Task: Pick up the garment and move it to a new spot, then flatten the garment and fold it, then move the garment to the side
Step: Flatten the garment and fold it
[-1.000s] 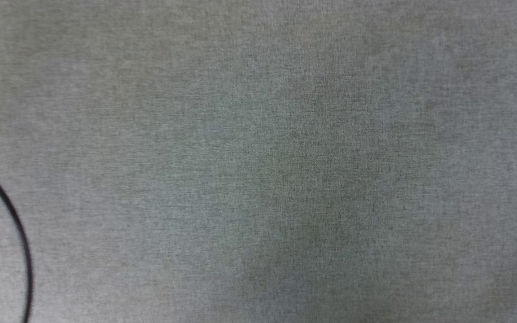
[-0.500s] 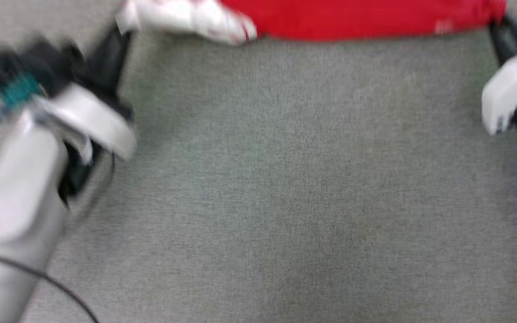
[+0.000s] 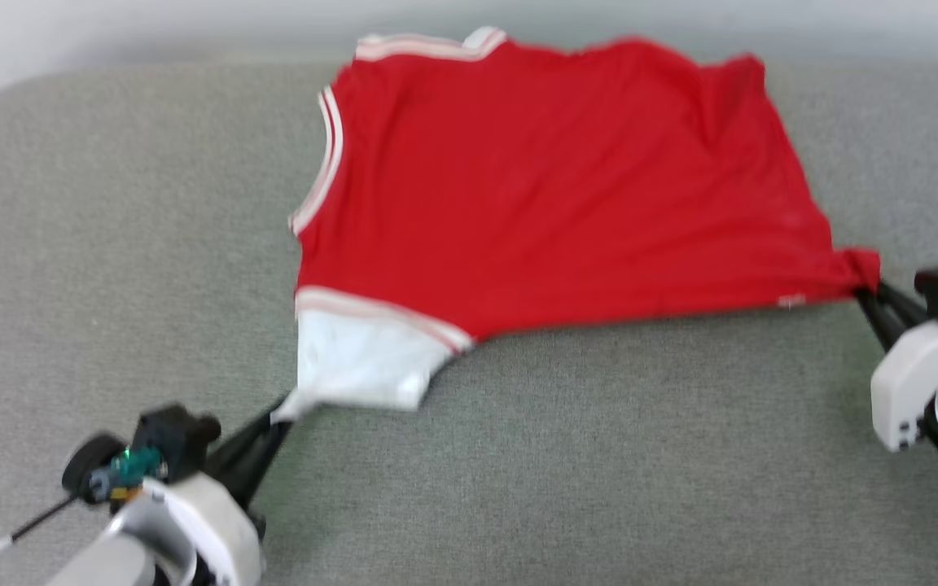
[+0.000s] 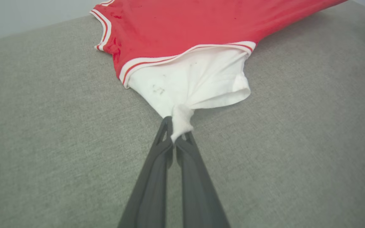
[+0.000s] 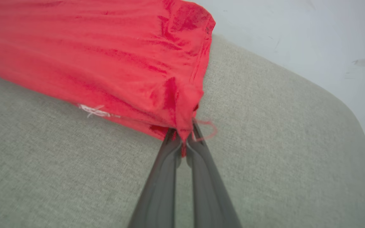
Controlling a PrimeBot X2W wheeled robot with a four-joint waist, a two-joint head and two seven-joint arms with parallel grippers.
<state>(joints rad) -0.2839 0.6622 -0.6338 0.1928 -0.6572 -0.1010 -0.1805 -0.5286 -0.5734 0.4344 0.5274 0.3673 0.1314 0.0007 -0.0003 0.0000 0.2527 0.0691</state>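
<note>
One left gripper (image 3: 280,413): two long, tapering dark-grey fingers (image 4: 150,186); behind them sat a black mount (image 3: 172,435) with teal insert (image 3: 137,465), rounded white shell (image 3: 200,521), thin black cable (image 3: 25,531). One right gripper (image 3: 866,295): matching, white casing (image 3: 909,387).

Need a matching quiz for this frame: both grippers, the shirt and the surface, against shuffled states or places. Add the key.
Column 1
1. left gripper
2. right gripper
3. red jersey T-shirt
4. grey cushion

Column 2
A. lies under the shirt, bare along the near side
B. shut on a red corner
C. spread out, pulled between both grippers
D. shut on the tip of the white sleeve

Pairs: 1-D, 2-B, 3-C, 4-A
</note>
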